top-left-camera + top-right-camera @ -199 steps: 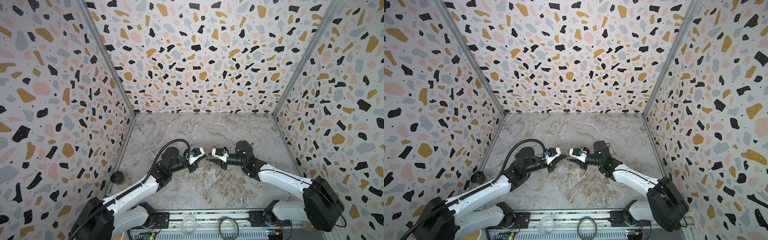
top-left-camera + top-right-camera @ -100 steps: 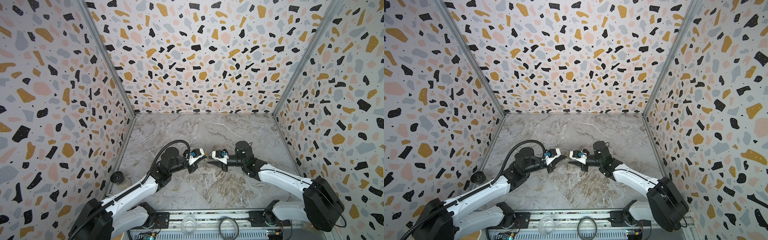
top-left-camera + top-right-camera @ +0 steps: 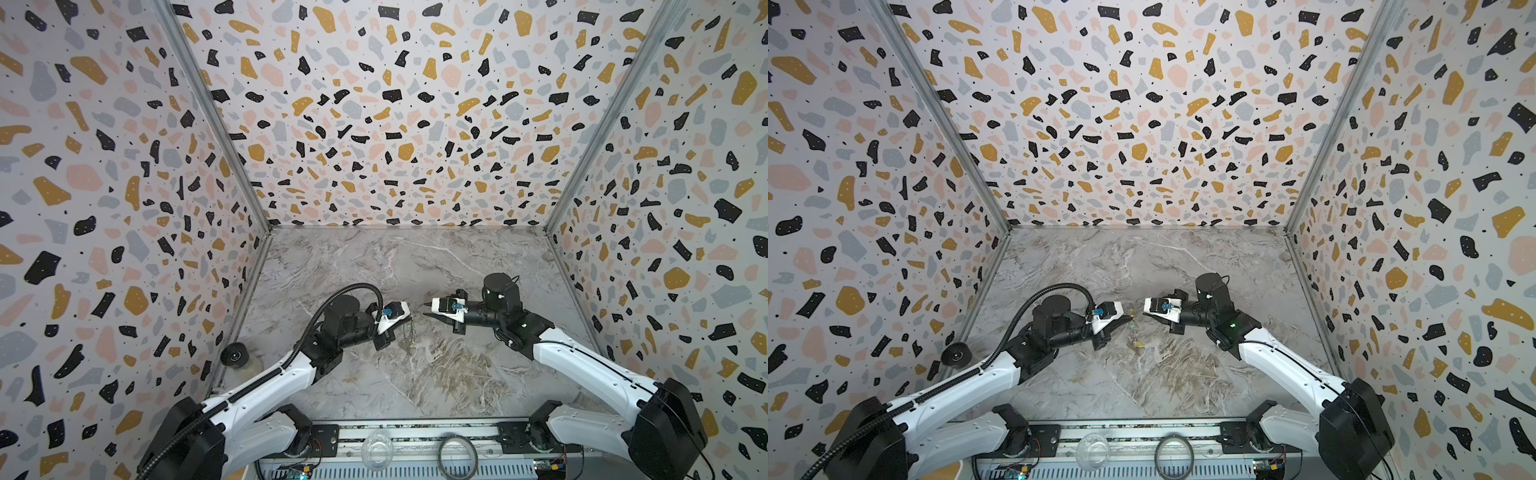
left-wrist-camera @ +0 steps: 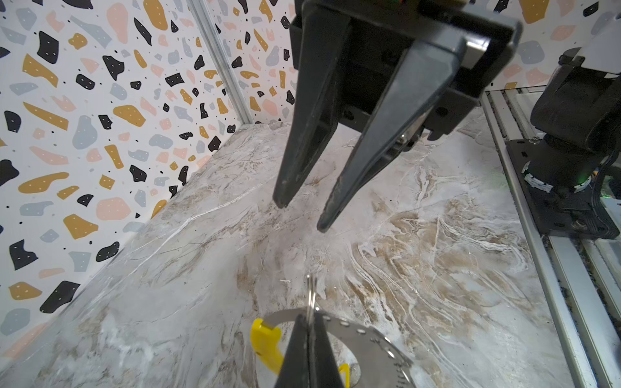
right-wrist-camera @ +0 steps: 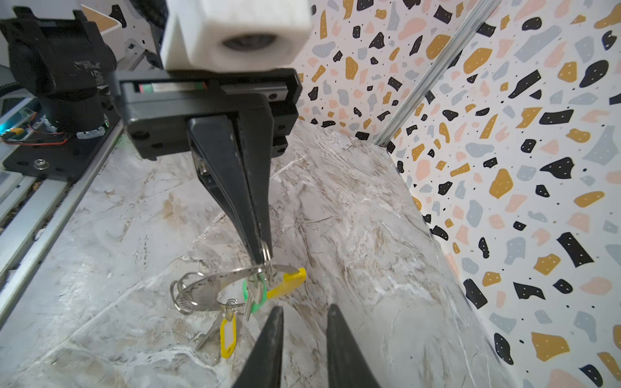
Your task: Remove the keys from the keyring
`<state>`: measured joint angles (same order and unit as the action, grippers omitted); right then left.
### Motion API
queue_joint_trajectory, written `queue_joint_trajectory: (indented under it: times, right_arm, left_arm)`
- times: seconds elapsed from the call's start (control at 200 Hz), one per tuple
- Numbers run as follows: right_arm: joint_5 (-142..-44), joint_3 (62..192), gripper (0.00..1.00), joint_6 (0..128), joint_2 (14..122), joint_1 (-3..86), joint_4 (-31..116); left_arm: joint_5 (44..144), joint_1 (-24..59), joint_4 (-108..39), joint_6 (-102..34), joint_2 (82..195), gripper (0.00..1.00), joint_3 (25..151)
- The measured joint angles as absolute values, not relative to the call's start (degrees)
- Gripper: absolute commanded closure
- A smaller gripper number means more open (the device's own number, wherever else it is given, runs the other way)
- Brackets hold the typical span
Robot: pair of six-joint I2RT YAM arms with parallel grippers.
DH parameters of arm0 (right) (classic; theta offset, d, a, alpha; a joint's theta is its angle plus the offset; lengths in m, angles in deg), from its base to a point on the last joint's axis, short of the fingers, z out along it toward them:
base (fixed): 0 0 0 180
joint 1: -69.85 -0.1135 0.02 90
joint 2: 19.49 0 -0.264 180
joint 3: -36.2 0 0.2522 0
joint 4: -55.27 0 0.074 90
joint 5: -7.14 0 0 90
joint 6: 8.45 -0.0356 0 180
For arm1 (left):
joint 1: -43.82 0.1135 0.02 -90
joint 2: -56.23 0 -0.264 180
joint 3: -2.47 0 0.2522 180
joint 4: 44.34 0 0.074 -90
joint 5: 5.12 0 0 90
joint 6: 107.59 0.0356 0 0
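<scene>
With the closed left gripper we are pinching a small ring on the keyring, the narrowly open right gripper is hovering empty, and the keys are not yet removed.

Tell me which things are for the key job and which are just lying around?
For the job: keyring, tagged keys, left gripper pinching a small ring, right gripper.
Just lying about: dark ring, clear cup, black disc.

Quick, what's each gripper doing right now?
Left gripper: closed, pinching the small ring on the keyring.
Right gripper: open, holding nothing.
</scene>
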<state>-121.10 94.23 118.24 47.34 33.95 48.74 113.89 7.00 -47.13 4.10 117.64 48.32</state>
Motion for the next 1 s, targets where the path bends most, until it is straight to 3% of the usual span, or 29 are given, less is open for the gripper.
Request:
queue_joint_trajectory:
  times: [0.776,1.001]
  right_arm:
    - [-122.2,95.5,0.81,119.6,51.3,31.2,47.5]
    - [-122.3,96.3,0.89,119.7,52.5,30.8,48.0]
  left_arm:
    - [113.3,6.4,-44.6,5.7,118.4,1.0,49.9]
    - [113.3,6.2,-44.5,5.8,119.0,1.0,50.1]
